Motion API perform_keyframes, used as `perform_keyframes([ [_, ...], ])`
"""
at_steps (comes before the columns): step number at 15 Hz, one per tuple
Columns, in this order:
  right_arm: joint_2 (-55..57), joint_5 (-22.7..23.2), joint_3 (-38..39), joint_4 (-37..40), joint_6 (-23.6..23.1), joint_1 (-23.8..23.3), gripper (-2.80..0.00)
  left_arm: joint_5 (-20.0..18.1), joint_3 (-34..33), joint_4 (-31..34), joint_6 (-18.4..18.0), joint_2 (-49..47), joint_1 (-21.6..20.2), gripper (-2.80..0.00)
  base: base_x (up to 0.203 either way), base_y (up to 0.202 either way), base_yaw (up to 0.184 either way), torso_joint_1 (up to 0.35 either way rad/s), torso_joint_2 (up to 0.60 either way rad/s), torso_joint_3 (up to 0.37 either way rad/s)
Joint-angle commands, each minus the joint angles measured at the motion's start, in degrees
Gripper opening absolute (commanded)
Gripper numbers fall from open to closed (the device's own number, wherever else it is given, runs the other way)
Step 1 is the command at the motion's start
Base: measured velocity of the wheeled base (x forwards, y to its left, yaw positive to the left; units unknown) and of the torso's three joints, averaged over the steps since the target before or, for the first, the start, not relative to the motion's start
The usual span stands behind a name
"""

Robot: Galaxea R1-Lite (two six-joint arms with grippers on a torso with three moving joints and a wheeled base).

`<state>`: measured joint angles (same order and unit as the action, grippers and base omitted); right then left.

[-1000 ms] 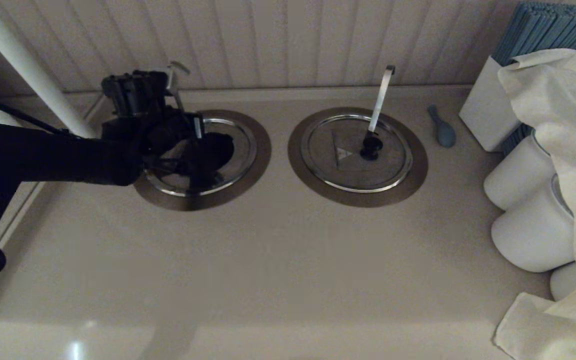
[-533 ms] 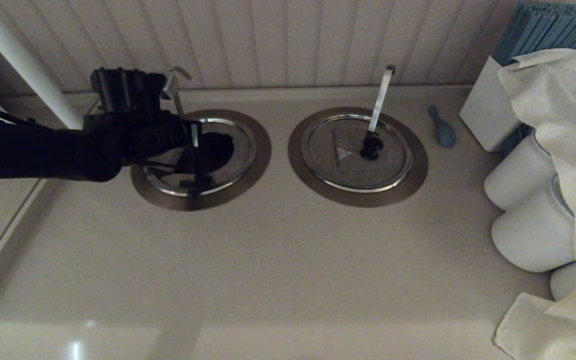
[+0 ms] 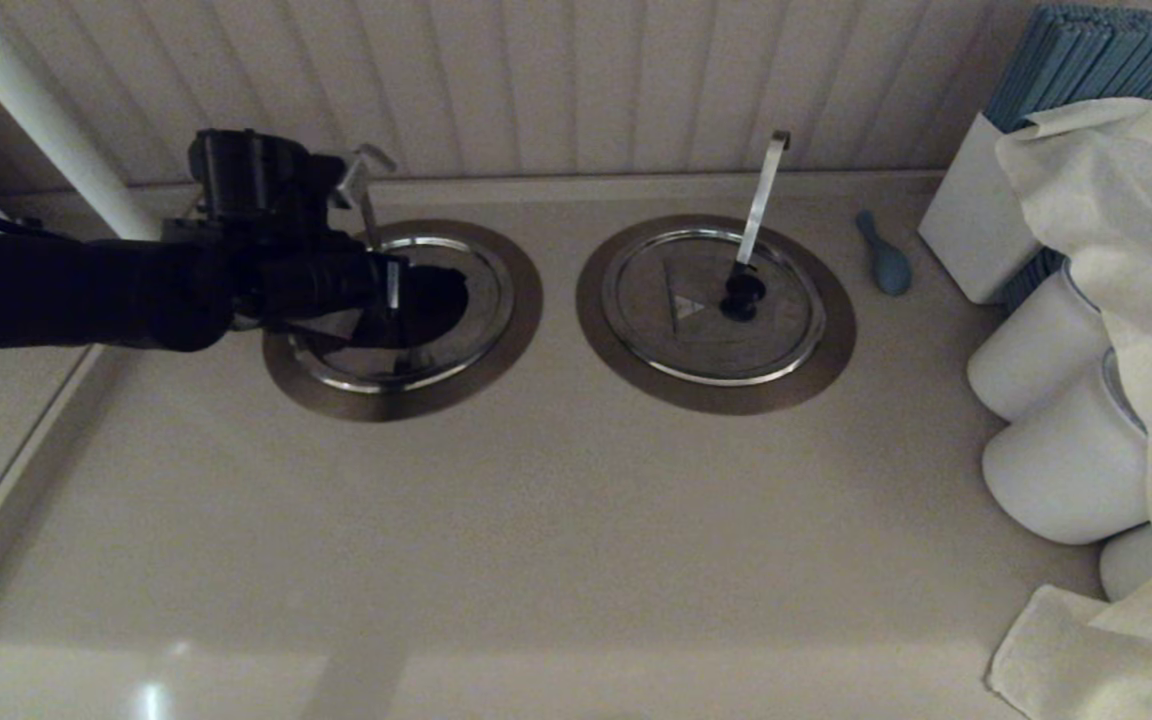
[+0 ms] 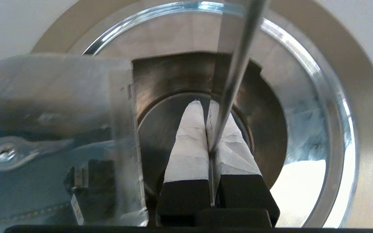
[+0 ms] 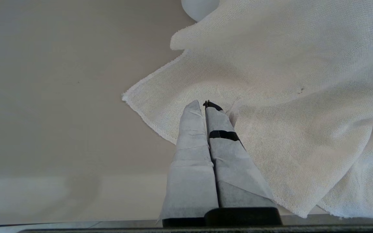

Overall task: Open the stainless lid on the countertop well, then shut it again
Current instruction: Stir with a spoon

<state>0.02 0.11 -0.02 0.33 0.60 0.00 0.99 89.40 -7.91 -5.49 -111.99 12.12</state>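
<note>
The left gripper point(image 4: 206, 106) hangs over the well point(image 3: 496, 345) near the worktop's back left corner, fingers clenched on a utensil's thin handle point(image 4: 235, 68). The lid point(image 4: 303, 106) sits in the well's collar. The right gripper point(image 5: 206, 105), clenched empty, rests over a cloth point(image 5: 287, 81).

No readable text, labels or numbers.

My left gripper point(image 3: 416, 300), black with pale taped fingers pressed together, has shifted slightly over the round brushed-steel lid point(image 3: 476, 290) with its shiny rim; my dark forearm now lies nearly level. The thin dull-grey hooked rod point(image 3: 364, 185) has shifted a little rightward with it. The lid seems to sit as before, though my arm hides much of it.
</note>
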Motion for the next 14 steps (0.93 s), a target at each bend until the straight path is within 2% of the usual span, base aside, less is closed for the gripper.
perform_keyframes([
  [1, -0.02, 0.06, 0.02, 0.02, 0.02, 0.0, -2.8, 0.24, 0.97, -1.75, 0.27, -2.42, 1.21, -2.8, 0.0, 0.0, 0.0, 0.0, 0.0, 0.0],
  [3, -0.02, 0.01, 0.02, 0.02, 0.02, 0.0, -2.8, 0.53, 0.88, -6.74, 1.19, -3.92, 2.98, -2.8, 0.0, 0.0, 0.0, 0.0, 0.0, 0.0],
  [6, -0.02, 0.07, -0.06, 0.02, 0.02, 0.0, -2.8, 0.86, 1.03, -10.02, 2.59, -5.43, 5.02, -2.8, 0.0, 0.0, 0.0, 0.0, 0.0, 0.0],
  [10, -0.02, 0.07, -0.06, 0.02, 0.02, 0.0, -2.8, 4.99, 2.53, -13.8, 3.03, -7.01, 5.64, -2.8, 0.0, 0.0, 0.0, 0.0, 0.0, 0.0],
  [14, -0.02, 0.02, 0.02, -0.02, 0.02, 0.0, -2.8, 8.14, 4.29, -13.78, 2.94, -7.52, 5.59, -2.8, 0.0, 0.0, 0.0, 0.0, 0.0, 0.0],
])
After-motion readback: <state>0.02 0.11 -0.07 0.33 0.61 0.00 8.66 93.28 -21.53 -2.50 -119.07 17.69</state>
